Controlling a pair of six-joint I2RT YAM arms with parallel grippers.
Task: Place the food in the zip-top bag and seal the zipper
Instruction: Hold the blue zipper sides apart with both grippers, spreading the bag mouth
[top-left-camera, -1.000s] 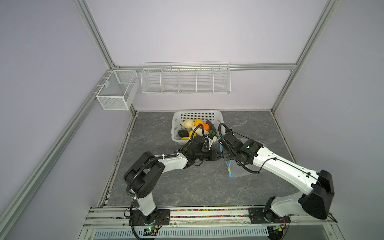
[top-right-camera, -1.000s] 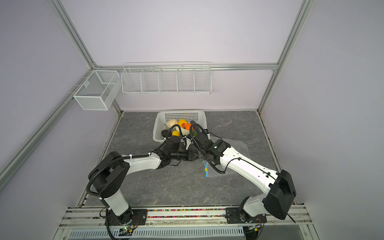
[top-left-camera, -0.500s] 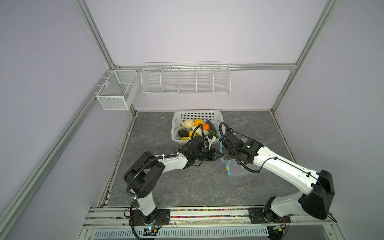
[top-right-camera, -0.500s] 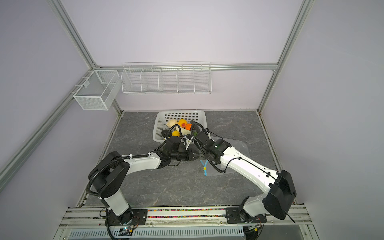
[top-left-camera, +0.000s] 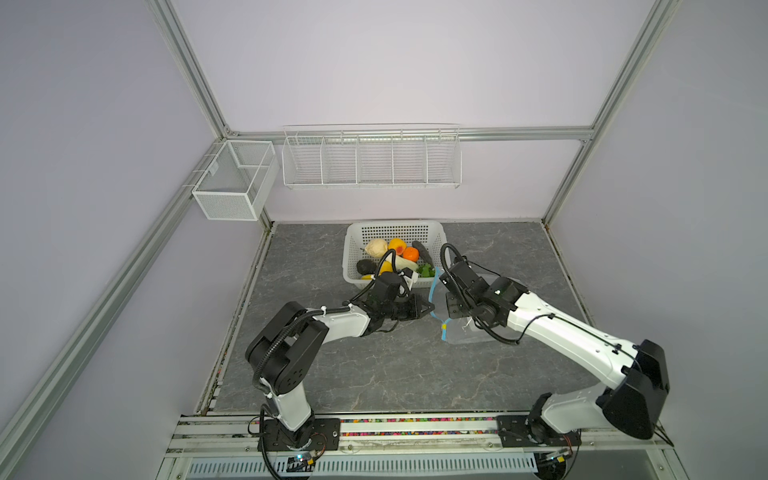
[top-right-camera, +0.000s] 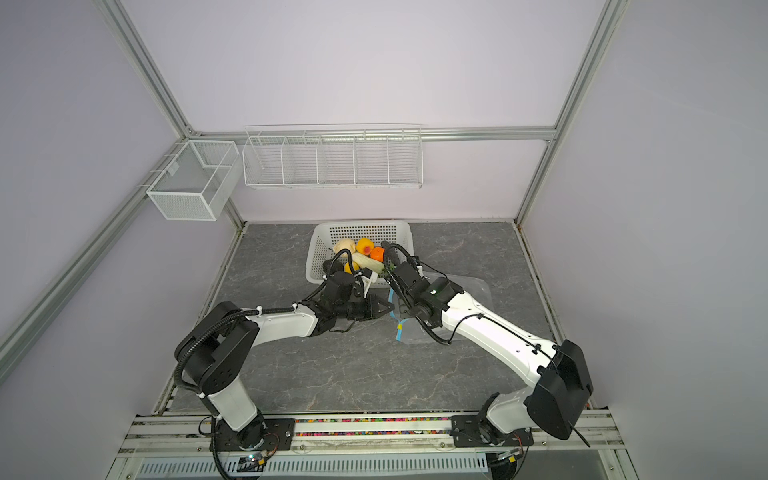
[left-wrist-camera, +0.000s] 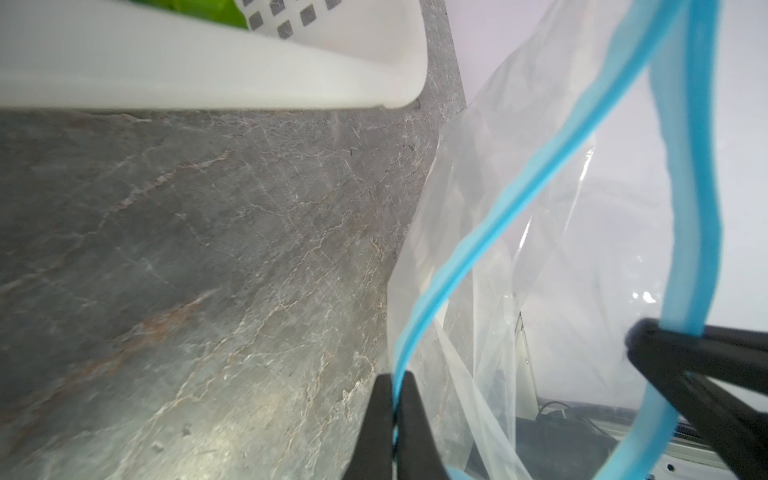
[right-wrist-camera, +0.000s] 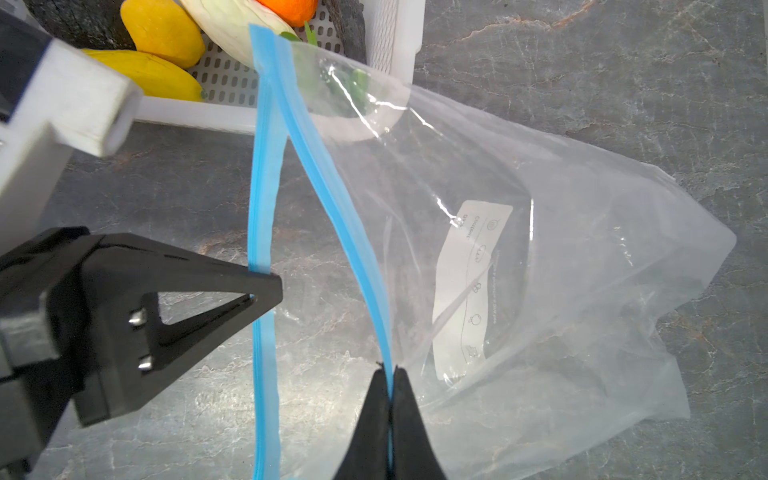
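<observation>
The clear zip-top bag (top-left-camera: 471, 332) (right-wrist-camera: 540, 270) lies on the grey table right of the basket, and nothing shows inside it. Its light-blue zipper (right-wrist-camera: 332, 187) (left-wrist-camera: 457, 266) is parted into two strips. My left gripper (left-wrist-camera: 395, 382) (top-left-camera: 430, 309) is shut on one strip. My right gripper (right-wrist-camera: 390, 374) is shut on the other strip, close beside the left gripper, and the mouth gapes between them. A small yellow slider (top-left-camera: 444, 327) sits at the zipper's near end. The food (top-left-camera: 390, 257) (top-right-camera: 365, 253) is piled in the white basket.
The white perforated basket (top-left-camera: 395, 230) (left-wrist-camera: 208, 83) stands just behind both grippers, its near corner touching the bag's mouth. A wire shelf (top-left-camera: 372, 160) hangs on the back wall and a mesh box (top-left-camera: 232, 183) on the left wall, well above the table.
My left gripper has closed onto its zipper strip. The right arm has shifted slightly toward the basket, lifting its strip.
</observation>
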